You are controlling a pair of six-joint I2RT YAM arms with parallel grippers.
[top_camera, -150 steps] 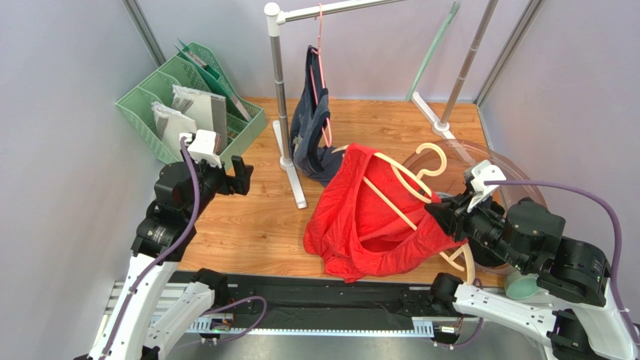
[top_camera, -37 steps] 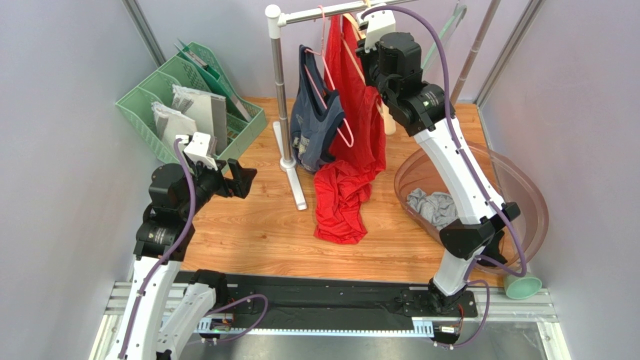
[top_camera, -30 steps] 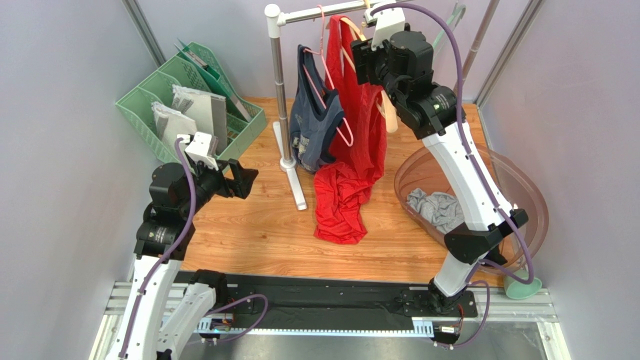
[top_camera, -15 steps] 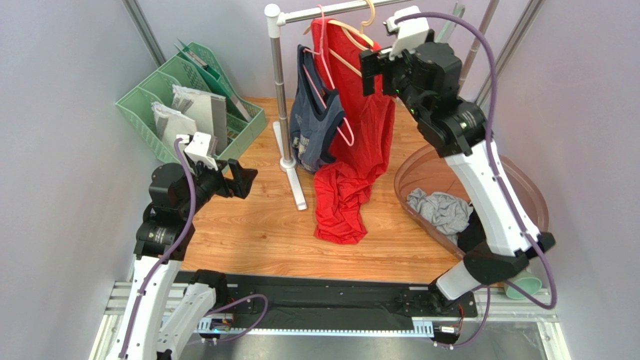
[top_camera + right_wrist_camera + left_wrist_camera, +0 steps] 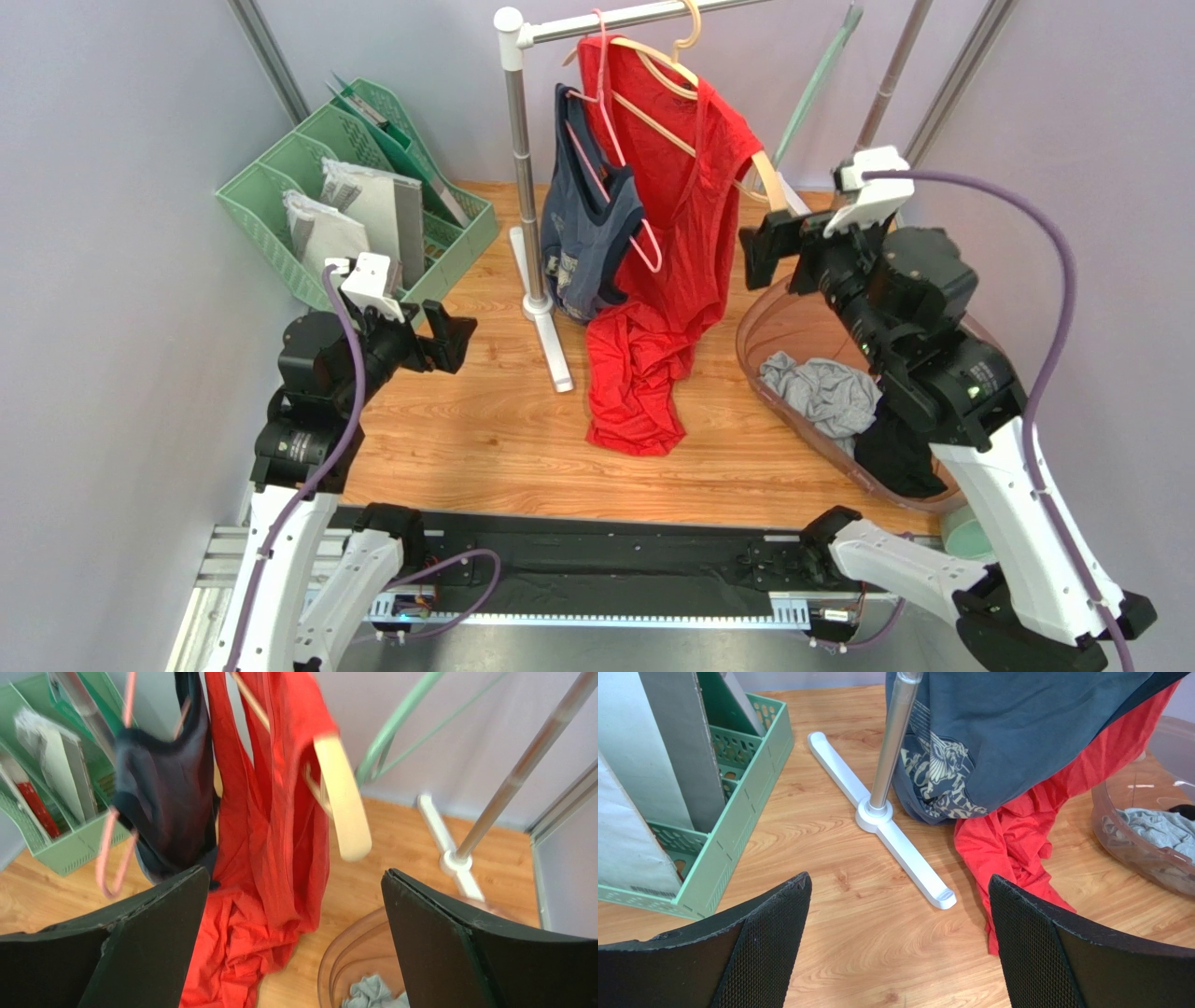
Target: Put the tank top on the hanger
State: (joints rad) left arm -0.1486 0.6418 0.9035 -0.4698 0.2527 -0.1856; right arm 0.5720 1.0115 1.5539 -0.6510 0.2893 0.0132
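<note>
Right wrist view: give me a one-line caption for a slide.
Open right gripper faces the tank top draped on its hanger, beside a navy top on a pink hanger.

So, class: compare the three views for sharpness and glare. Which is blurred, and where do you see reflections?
Right wrist: softest, the tank top, hanger and navy top smeared as if by motion. Left wrist: crisp, with small glints on the translucent bowl. Top external: sharp and evenly lit, soft shadows only.
</note>
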